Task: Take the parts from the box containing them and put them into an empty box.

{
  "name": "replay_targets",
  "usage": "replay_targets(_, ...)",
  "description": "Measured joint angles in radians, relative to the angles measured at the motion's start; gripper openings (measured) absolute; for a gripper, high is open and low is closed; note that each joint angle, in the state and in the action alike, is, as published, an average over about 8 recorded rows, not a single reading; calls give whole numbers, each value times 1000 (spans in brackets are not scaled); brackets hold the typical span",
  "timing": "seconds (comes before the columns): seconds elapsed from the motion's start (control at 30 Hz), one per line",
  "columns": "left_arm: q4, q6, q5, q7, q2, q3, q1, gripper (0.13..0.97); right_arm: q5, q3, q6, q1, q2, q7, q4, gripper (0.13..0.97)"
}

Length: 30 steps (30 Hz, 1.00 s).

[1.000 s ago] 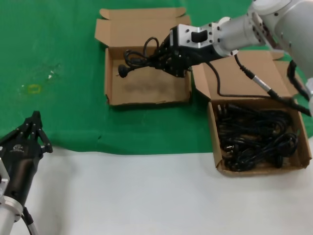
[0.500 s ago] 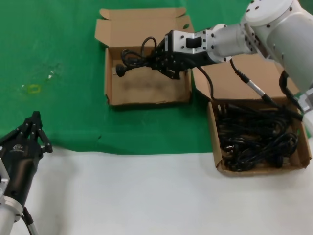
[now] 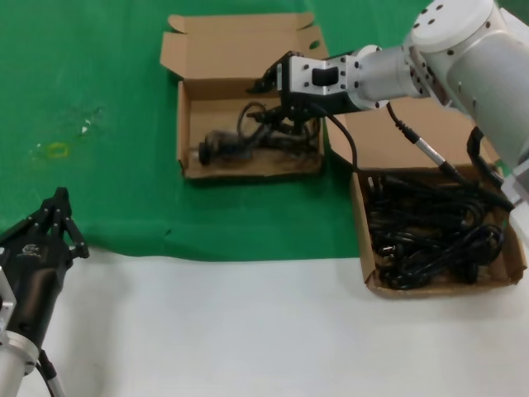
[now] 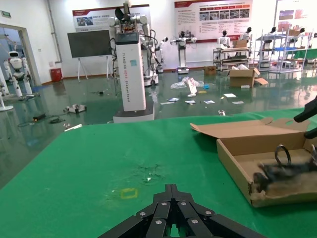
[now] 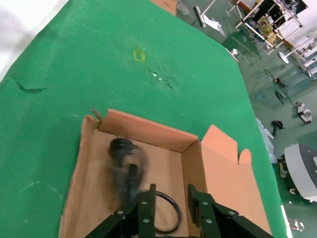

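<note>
Head view: right gripper (image 3: 281,116) over the empty box (image 3: 192,157) at the green mat's far edge, jaws parted, power cord (image 3: 248,141) lying blurred inside; full box (image 3: 521,248) near right; left gripper (image 3: 58,217) parked, fingers closed.

Left wrist view: cord's loop (image 4: 283,154) above the box wall.

Right wrist view: open fingers (image 5: 146,210) empty above the cord (image 5: 126,163).

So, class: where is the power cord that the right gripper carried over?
In the head view, the power cord lies inside the left-hand cardboard box, just below the open right gripper, left of the box of cords.

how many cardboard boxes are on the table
2. One box lies under the right gripper, holding a dropped cord; the other box, nearer and rightward, holds a pile of cords.
</note>
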<state>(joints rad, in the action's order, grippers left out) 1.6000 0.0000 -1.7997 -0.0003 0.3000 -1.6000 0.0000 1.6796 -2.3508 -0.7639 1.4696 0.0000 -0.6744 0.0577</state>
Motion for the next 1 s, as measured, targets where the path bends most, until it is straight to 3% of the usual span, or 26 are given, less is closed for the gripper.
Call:
replay_targets(0.3,0,0,0,0,0,0,0,144,57,-50,9,-4,0,-12,1,366)
replay_targets(0.43,0,0,0,0,0,0,0,144,64,-55,10,-4,0,-15,1,366)
replay_targets(0.83,0,0,0,0,0,0,0,162,65,-53,12,-8,1,-14,5,631)
replay_targets(1.0,0,0,0,0,0,0,0,216,67,-31,32,-47,9,4,46,760)
